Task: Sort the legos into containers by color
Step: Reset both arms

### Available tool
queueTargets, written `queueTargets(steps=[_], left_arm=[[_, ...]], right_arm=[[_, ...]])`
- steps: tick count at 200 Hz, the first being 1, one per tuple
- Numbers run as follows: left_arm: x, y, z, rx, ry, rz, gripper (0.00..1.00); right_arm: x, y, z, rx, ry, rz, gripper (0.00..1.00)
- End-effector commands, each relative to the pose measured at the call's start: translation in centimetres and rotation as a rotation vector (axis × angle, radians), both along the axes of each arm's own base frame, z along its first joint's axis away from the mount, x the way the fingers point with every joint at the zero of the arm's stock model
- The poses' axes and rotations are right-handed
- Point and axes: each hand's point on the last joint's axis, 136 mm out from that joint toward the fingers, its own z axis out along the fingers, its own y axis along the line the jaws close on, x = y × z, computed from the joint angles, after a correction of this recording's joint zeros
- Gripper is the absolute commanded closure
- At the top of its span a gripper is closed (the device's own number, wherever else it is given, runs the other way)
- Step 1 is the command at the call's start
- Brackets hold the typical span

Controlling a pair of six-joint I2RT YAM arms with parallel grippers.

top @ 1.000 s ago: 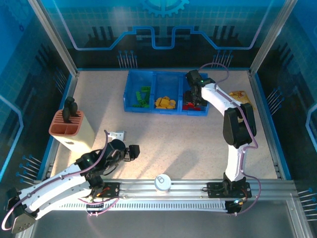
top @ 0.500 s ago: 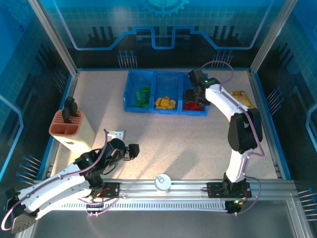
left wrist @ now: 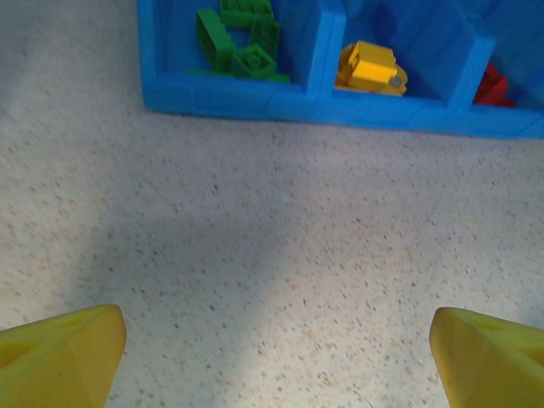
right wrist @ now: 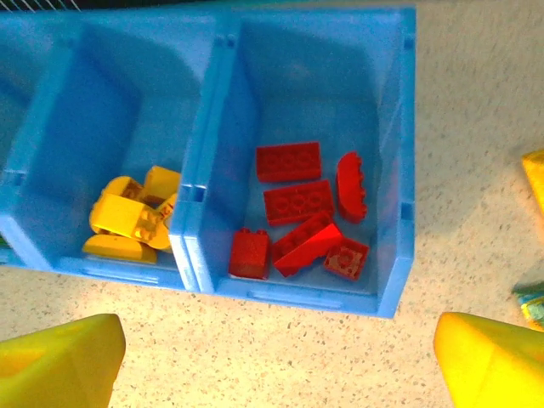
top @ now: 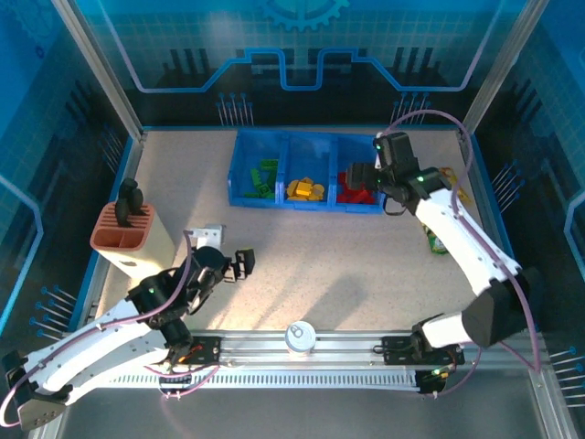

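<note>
**Right tool backs off the red bin, empty-handed**

Top view: the right tool (top: 355, 176) has drawn back to the right from low over the right compartment of the blue tray (top: 274, 204), and its elbow has swung out to the near right. The left tool (top: 240, 265) has barely shifted and hovers over the near-left surface (top: 311, 256). There are three compartments: green legos (top: 262, 178) on the left, yellow legos (top: 304, 190) in the middle, red legos (top: 350, 195) on the right. Every brick seen lies with its own colour, so the sort looks finished.

Left wrist: the left tool (left wrist: 272, 357) is spread wide with nothing between its fingers. About four green bricks are in frame, cut off by its top edge.

Right wrist: the right tool (right wrist: 272, 357) is also wide and empty, just near of the tray. I count six red bricks. The yellow heap holds perhaps four or five.
</note>
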Motion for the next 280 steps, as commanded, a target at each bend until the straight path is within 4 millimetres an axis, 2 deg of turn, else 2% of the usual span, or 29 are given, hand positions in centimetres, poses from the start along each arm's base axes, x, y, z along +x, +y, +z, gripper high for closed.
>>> queueTargets(steps=[1, 8, 16, 43, 47, 62, 86, 123, 151, 169, 210, 246, 264, 280], left_arm=[[1.2, 1.1, 3.5, 0.058, -0.118, 0.051, 0.04], [1.3, 1.4, 4.0, 0.074, -0.137, 0.061, 0.04], [1.5, 1.7, 4.6, 0.094, -0.160, 0.073, 0.01], [2.3, 3.2, 6.6, 0.206, -0.257, 0.126, 0.01], [2.4, 3.3, 6.8, 0.221, -0.269, 0.125, 0.01], [2.6, 3.5, 7.6, 0.269, -0.306, 0.129, 0.01], [2.9, 4.9, 7.6, 0.327, -0.343, 0.208, 0.01], [2.8, 6.1, 6.2, 0.401, -0.357, 0.252, 0.01], [2.7, 7.1, 4.9, 0.446, -0.381, 0.300, 0.01], [2.5, 7.6, 3.9, 0.469, -0.391, 0.310, 0.01], [1.9, 8.4, 0.8, 0.490, -0.366, 0.316, 0.01], [1.5, 9.2, -2.2, 0.529, -0.323, 0.327, 0.01], [1.5, 9.2, -3.0, 0.519, -0.328, 0.331, 0.01], [1.6, 9.1, -3.0, 0.515, -0.331, 0.333, 0.01]], right_arm=[[-1.4, -0.9, 1.6, -0.052, -0.103, 0.029, 0.05], [-2.0, -1.1, 1.8, -0.064, -0.137, 0.038, 0.00], [-2.6, -1.5, 2.1, -0.072, -0.188, 0.041, 0.00], [-4.7, -2.9, 3.0, -0.061, -0.375, 0.029, 0.00], [-5.2, -3.1, 2.4, -0.063, -0.387, 0.032, 0.00], [-6.6, -4.2, 2.4, -0.063, -0.448, 0.000, 0.00], [-8.9, -7.5, 0.7, -0.056, -0.490, -0.152, 0.00], [-11.9, -8.8, -1.0, -0.069, -0.589, -0.141, 0.00], [-13.4, -10.2, -3.2, -0.126, -0.537, -0.173, 0.00], [-13.8, -10.0, -4.9, -0.159, -0.496, -0.131, 0.00], [-14.5, -11.3, -7.7, -0.198, -0.430, -0.204, 0.00], [-14.1, -10.7, -8.7, -0.246, -0.437, -0.149, 0.00], [-14.1, -10.7, -10.0, -0.260, -0.417, -0.142, 0.00], [-14.3, -10.6, -11.4, -0.267, -0.387, -0.134, 0.00]])
